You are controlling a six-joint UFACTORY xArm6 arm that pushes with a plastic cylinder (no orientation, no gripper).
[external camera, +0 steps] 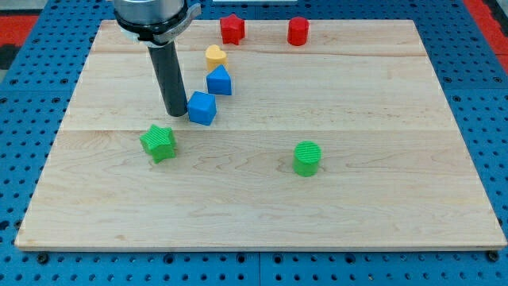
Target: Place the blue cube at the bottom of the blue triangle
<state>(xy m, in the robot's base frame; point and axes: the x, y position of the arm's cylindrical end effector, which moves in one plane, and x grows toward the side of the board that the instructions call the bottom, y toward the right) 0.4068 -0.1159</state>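
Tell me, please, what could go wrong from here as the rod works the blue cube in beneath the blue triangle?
1. My tip sits at the view's left of the blue cube; a straight push may slide it rightward past the blue triangle.
2. The cube is close below the triangle; an upward nudge could knock the triangle into the yellow heart-shaped block.
3. The green star lies near the tip and may be clipped while repositioning.

The arm (152,16) is cut off by the view's top; the rod leaves the blue cube's (202,108) left edge in view.
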